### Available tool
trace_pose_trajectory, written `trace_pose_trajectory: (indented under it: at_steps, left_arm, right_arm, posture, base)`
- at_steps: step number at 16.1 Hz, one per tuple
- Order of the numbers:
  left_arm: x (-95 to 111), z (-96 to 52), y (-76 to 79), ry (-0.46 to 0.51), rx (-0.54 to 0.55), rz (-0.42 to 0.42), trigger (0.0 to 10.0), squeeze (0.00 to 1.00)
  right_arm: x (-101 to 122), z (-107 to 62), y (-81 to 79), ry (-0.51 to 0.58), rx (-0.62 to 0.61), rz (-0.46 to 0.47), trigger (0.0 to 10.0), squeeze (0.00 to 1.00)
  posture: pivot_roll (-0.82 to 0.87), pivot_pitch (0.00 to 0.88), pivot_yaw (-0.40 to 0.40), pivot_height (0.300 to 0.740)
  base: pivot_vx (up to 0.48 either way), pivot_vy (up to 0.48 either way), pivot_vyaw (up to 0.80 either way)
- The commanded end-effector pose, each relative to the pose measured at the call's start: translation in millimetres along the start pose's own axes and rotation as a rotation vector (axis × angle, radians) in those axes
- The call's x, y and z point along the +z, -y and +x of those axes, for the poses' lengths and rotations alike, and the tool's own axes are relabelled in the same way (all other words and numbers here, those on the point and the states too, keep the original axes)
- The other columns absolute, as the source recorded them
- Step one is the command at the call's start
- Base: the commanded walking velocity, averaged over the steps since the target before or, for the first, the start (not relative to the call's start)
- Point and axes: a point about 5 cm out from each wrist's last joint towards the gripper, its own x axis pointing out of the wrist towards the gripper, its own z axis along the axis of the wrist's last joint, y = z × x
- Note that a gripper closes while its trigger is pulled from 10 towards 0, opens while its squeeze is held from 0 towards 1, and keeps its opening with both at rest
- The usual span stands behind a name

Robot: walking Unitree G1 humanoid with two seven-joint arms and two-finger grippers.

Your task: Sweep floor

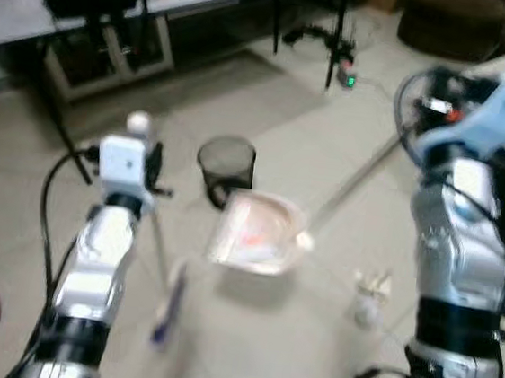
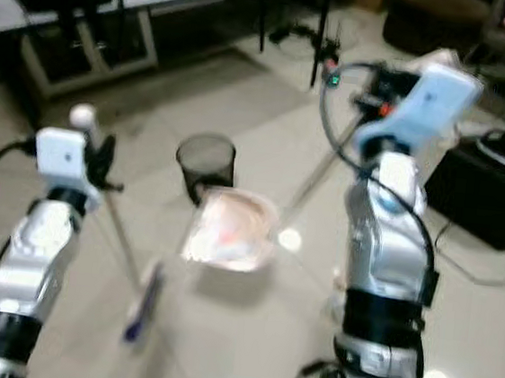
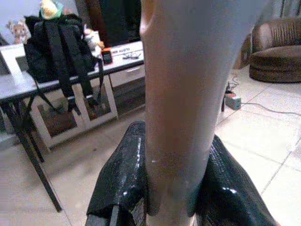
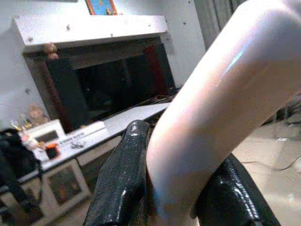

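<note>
Sweeping step: left gripper (image 3: 171,188) clamped on slim pale broom handle (image 1: 158,242), right gripper (image 4: 171,188) clamped on pink long-handled plastic dustpan (image 1: 257,233); next, tip litter (image 1: 370,287) from pan into mesh bin

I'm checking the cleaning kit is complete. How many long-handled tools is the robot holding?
2. The broom is in the left gripper, brush down on the floor. The dustpan is held by its long handle in the right gripper, beside the mesh bin.
</note>
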Motion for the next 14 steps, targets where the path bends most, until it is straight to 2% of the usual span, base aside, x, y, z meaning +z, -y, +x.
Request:
trace_pose_trajectory:
  at_steps: [1, 8, 12, 14]
  left_arm:
    - [8, 2.8, 4.4, 0.033, -0.006, -0.004, 10.0, 0.0]
    - [7, 3.3, 5.1, 0.021, -0.011, -0.016, 10.0, 0.0]
    - [7, 3.8, 5.9, 0.018, -0.007, -0.025, 10.0, 0.0]
    - [7, 3.7, 5.7, 0.017, -0.004, -0.027, 10.0, 0.0]
  right_arm:
    - [13, 4.1, 4.0, 0.059, -0.012, -0.007, 10.0, 0.0]
    - [21, 9.4, 6.2, 0.082, -0.024, -0.031, 10.0, 0.0]
    - [23, 12.0, 8.0, 0.093, -0.028, -0.036, 10.0, 0.0]
    - [25, 12.7, 9.8, 0.103, -0.04, -0.021, 10.0, 0.0]
  posture:
    - [-0.02, 0.023, 0.083, 0.74]
    - [-0.03, 0.034, 0.089, 0.74]
    - [-0.03, 0.035, 0.085, 0.74]
    - [-0.03, 0.035, 0.083, 0.74]
  base:
    - [0.386, 0.0, 0.0]
    - [0.384, 0.0, 0.0]
    - [0.383, 0.0, 0.71]
    - [0.386, 0.0, 0.0]
